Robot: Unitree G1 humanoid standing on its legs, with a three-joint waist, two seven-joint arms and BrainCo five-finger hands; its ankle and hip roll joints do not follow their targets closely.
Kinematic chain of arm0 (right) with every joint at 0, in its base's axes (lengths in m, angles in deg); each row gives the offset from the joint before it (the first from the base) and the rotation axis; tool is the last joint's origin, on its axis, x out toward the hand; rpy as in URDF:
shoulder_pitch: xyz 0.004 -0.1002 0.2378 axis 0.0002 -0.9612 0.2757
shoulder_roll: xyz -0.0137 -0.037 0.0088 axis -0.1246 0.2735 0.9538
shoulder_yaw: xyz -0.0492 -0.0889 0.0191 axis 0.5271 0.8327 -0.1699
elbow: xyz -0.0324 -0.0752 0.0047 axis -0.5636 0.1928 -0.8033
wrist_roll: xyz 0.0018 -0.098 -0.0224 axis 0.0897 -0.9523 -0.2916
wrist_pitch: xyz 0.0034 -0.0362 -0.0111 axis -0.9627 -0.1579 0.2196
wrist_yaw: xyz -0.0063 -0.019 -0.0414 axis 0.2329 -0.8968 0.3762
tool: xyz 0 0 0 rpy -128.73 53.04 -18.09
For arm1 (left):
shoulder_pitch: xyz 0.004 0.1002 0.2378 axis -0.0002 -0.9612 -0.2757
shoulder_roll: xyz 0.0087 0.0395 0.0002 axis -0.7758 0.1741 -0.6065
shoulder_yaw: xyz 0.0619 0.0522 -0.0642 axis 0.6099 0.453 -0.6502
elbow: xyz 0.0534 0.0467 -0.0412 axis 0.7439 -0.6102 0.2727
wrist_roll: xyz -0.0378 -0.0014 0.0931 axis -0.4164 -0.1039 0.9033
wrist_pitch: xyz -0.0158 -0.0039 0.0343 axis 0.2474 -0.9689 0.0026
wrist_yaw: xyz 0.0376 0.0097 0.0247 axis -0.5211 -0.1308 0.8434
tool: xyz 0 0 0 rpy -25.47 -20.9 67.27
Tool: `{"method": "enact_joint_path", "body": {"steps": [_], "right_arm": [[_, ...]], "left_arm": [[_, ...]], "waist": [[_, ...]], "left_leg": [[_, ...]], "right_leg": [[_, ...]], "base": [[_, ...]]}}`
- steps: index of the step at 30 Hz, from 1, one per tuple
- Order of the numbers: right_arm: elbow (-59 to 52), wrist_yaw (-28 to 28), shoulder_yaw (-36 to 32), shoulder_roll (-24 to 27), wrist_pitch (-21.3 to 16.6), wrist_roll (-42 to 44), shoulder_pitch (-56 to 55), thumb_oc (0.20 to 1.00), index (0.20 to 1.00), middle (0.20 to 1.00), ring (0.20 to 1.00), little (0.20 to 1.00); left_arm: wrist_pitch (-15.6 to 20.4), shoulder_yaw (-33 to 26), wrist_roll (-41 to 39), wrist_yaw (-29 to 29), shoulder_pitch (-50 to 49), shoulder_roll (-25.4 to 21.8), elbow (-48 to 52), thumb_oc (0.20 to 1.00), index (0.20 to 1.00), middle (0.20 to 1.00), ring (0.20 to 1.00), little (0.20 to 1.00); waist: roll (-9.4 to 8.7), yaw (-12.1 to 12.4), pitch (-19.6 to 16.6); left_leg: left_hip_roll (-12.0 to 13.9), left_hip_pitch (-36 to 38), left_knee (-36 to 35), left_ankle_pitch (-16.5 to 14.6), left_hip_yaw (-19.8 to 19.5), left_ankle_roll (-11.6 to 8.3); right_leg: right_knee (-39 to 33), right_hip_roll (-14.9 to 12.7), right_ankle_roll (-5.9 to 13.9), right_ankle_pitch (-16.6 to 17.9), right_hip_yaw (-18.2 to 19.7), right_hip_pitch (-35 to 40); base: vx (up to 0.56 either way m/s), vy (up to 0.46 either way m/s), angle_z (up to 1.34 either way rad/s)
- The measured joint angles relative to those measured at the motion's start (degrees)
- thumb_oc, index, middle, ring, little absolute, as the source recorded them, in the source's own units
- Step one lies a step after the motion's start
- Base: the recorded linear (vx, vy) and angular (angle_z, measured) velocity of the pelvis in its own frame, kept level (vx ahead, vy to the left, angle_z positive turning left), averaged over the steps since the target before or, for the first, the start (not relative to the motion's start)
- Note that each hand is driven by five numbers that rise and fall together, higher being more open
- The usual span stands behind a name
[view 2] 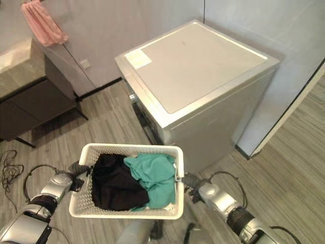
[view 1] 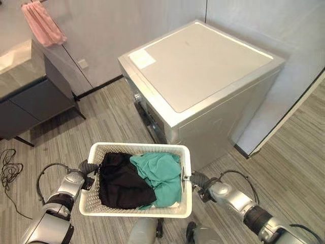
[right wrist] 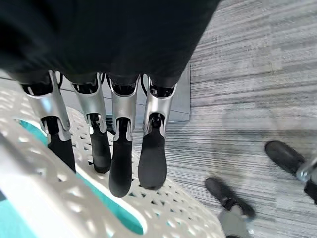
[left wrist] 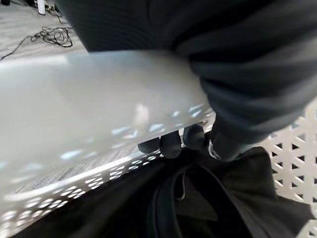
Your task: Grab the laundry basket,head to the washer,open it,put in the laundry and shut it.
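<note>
One step of the job looked done: the basket (view 1: 136, 208) was up off the floor, carried between both hands in front of the robot. The left hand (view 1: 87, 172) was at the basket's left wall, and in its wrist view the dark fingertips (left wrist: 171, 144) were curled over the rim into the basket, so that hand was gripping the rim. The right hand (view 1: 195, 180) was at the right wall; its wrist view showed the fingers (right wrist: 121, 163) straight, laid flat against the lattice wall, pressing rather than wrapping. So the load was clamped between a hooked left and a flat right.

Inside the basket lay two pieces: a black garment (view 1: 122, 183) on the left and a green one (view 1: 162, 175) on the right, heaped together and touching.

The washer (view 1: 203, 76) stood just ahead, near the basket's far rim, lid side up to the camera, with its front panel facing the robot's left. By my reading the walk over was nearly finished. The door could not be made out clearly, but nothing looked swung open, so I judged opening not yet done. Left to do: set the basket down or free a hand, open the washer, load both garments, shut it.

A pink towel (view 1: 43, 25) hung on the wall at far left, above a dark cabinet (view 1: 35, 96).
</note>
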Motion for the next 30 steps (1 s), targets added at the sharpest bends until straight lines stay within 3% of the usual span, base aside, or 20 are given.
{"method": "enact_joint_path", "body": {"steps": [1, 4, 10, 12, 13, 16, 17, 19, 30], "right_arm": [[0.18, -0.01, 0.04, -0.15, -0.01, 0.00, 0.83, 0.200, 0.200, 0.200, 0.200, 0.200], [0.61, -0.21, 1.69, -0.22, 0.00, -0.07, 3.39, 0.200, 0.200, 0.200, 0.200, 0.200], [0.75, -1.20, 3.37, -0.23, 0.19, -0.18, 3.01, 0.200, 0.200, 0.200, 0.200, 0.200], [0.71, -1.72, 4.06, 0.08, 0.24, -0.25, 3.02, 0.200, 0.200, 0.200, 0.200, 0.200], [0.87, -1.86, 3.96, -0.40, 0.24, -0.60, 2.99, 0.200, 0.200, 0.200, 0.200, 0.200], [0.84, -1.84, 3.38, -0.68, 0.24, -1.39, 4.84, 0.200, 0.200, 0.200, 0.200, 0.200], [0.89, -1.85, 3.44, -0.82, 0.24, -1.68, 6.23, 0.200, 0.200, 0.200, 0.200, 0.200], [0.90, -2.11, 3.93, -1.44, 0.24, -1.75, 7.02, 0.200, 0.200, 0.200, 0.200, 0.200], [1.34, -2.17, 8.74, -4.01, 0.48, -4.00, 18.58, 0.200, 0.200, 0.200, 0.200, 0.200]], "left_arm": [[0.20, -0.29, -0.27, -0.07, -0.17, -0.54, -0.49, 0.200, 0.200, 0.200, 0.200, 0.200], [0.31, -0.21, -0.34, -0.44, -0.06, -0.60, -4.33, 0.200, 0.200, 0.200, 0.200, 0.200], [0.97, -0.90, -0.30, -0.54, -1.37, -0.62, -4.61, 0.200, 0.200, 0.200, 0.200, 0.200], [0.93, -0.97, -0.29, -0.59, -2.00, -0.61, -4.57, 0.200, 0.200, 0.200, 0.200, 0.200], [0.93, -1.43, -0.29, -0.45, -2.38, -0.59, -4.39, 0.200, 0.200, 0.200, 0.200, 0.200], [1.34, -3.11, -0.36, -0.08, -2.14, -0.73, -3.70, 0.200, 0.200, 0.200, 0.200, 0.200], [1.33, -3.87, -0.44, 0.06, -1.72, -1.01, -3.64, 0.200, 0.200, 0.200, 0.200, 0.200], [1.33, -4.53, -0.45, 0.41, -1.06, -2.07, -3.27, 0.200, 0.200, 0.200, 0.200, 0.200], [2.47, -5.42, -2.16, 0.25, 0.02, -9.70, -2.47, 0.200, 0.200, 0.200, 0.200, 0.200]], "waist": [[0.00, 0.33, -0.50], [0.08, 0.43, -0.33], [0.82, 0.37, -0.24], [2.90, 0.53, -0.81], [3.94, 0.30, -1.25], [3.67, 1.56, -1.40], [3.81, 2.03, -1.35], [3.70, 3.36, -1.41], [3.91, 7.64, -1.88]], "left_leg": [[1.02, 1.31, -7.61, 0.23, -2.23, -0.55], [3.06, 1.32, -11.34, 0.45, -6.38, -1.02], [0.78, 5.00, -13.61, 0.62, -5.57, -0.65], [1.38, 6.64, -13.41, 1.74, -4.54, 0.72], [1.50, 6.97, -13.54, 0.01, -4.37, 1.79], [-1.02, 5.72, -13.52, -0.24, -2.52, 3.74], [-1.97, 5.11, -13.51, -0.45, -2.16, 4.25], [-2.59, 4.80, -13.52, -0.74, -1.51, 4.67], [-3.42, 5.08, -13.54, -0.79, -2.36, 4.66]], "right_leg": [[-2.89, 1.24, -0.12, 1.95, 0.17, -0.12], [-7.96, 3.08, 0.34, 4.97, 1.66, 0.69], [-15.42, 3.34, 2.43, 7.38, 3.67, 5.81], [-16.27, 3.97, 3.51, 7.93, 4.94, 5.50], [-15.54, 3.92, 4.71, 7.39, 5.19, 4.74], [-13.37, 0.59, 7.24, 6.38, 5.63, 1.85], [-13.71, -0.50, 8.91, 6.35, 5.67, 1.26], [-14.54, -1.46, 10.26, 6.90, 5.30, 1.05], [-18.55, -2.04, 10.31, 9.26, 4.00, 3.68]], "base": [[0.06, 0.165, 0.12], [0.11, 0.179, -0.24], [0.12, 0.248, -0.21], [0.02, 0.152, -0.37], [0.01, 0.171, -0.25], [-0.01, 0.144, -0.22], [-0.01, 0.105, -0.06], [0.01, 0.094, -0.13], [0.02, 0.025, 0.03]]}}
